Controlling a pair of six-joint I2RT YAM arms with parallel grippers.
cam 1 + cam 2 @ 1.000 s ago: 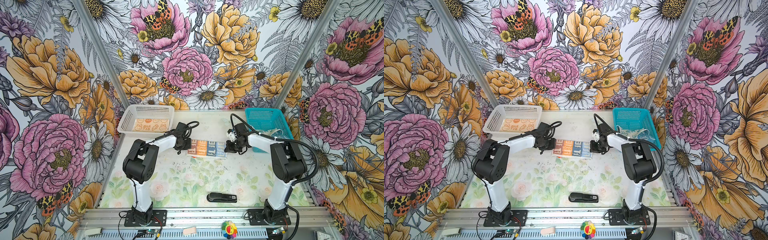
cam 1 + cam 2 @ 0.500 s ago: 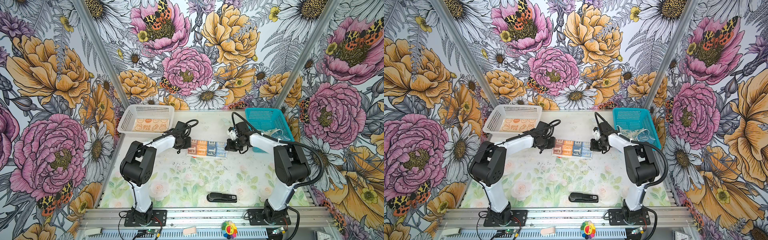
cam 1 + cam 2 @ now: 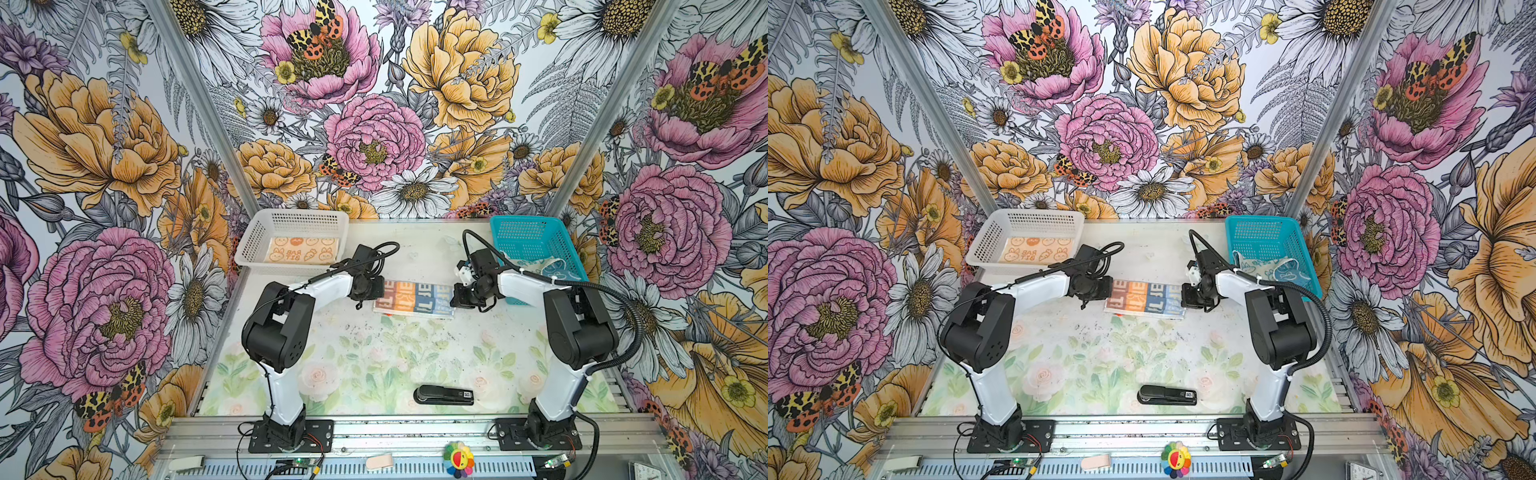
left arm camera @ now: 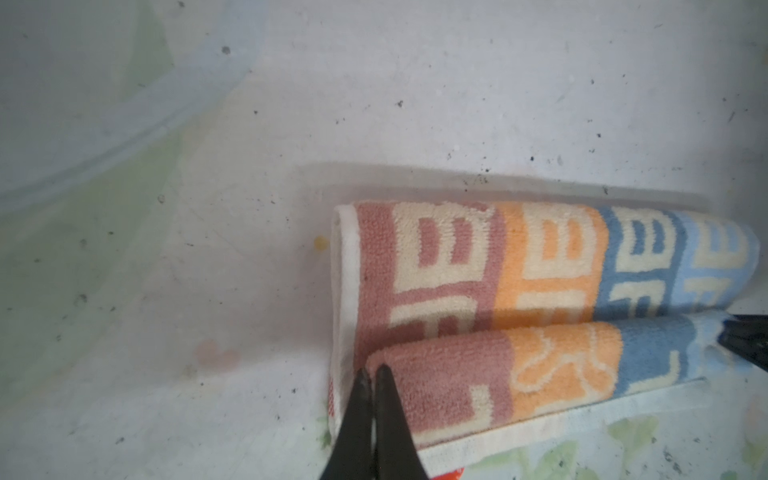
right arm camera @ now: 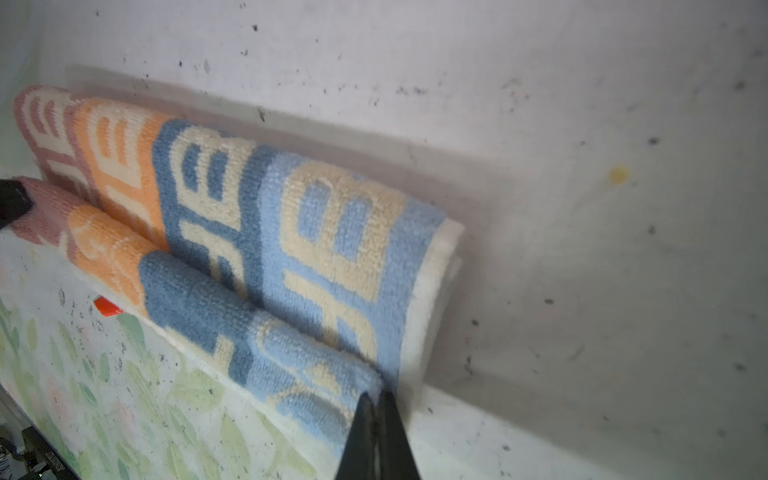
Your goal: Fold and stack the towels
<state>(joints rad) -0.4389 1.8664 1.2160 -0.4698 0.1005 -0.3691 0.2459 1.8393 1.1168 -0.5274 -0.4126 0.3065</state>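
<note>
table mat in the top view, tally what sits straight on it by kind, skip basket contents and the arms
baskets: 2, white basket and teal basket
striped towel: 1
black stapler: 1
total: 4

striped towel folded, lying centre; orange towel flat in white basket; pale towel, seemingly crumpled, in teal basket.

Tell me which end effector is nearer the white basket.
Left. The left end effector is at the striped towel's left end, close to the white basket; the right end effector is at the towel's opposite end, by the teal basket.
</note>
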